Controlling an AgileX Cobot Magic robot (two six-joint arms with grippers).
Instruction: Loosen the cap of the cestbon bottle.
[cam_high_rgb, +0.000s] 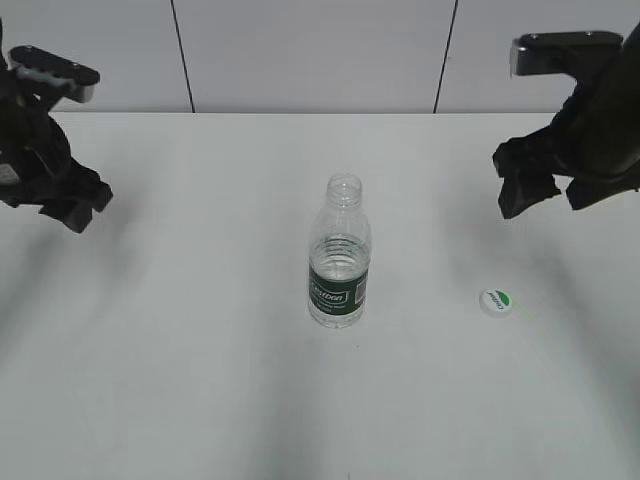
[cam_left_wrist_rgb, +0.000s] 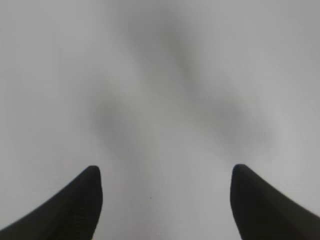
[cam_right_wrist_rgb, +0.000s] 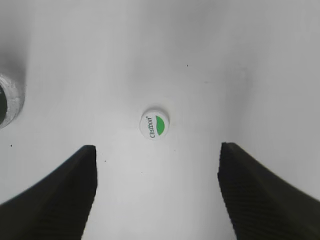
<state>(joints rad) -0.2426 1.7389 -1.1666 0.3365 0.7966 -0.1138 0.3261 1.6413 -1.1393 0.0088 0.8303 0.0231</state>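
The cestbon bottle (cam_high_rgb: 339, 253) stands upright at the middle of the white table, its neck open with no cap on it. Part of its body shows at the left edge of the right wrist view (cam_right_wrist_rgb: 7, 100). The white cap (cam_high_rgb: 498, 301) with a green mark lies flat on the table to the right of the bottle; in the right wrist view (cam_right_wrist_rgb: 154, 124) it lies ahead of the jaws. My right gripper (cam_high_rgb: 545, 193) (cam_right_wrist_rgb: 156, 160) is open and empty, raised above the cap. My left gripper (cam_high_rgb: 72, 208) (cam_left_wrist_rgb: 165, 175) is open and empty at the far left, over bare table.
The white table (cam_high_rgb: 200, 380) runs back to a pale panelled wall (cam_high_rgb: 300, 50).
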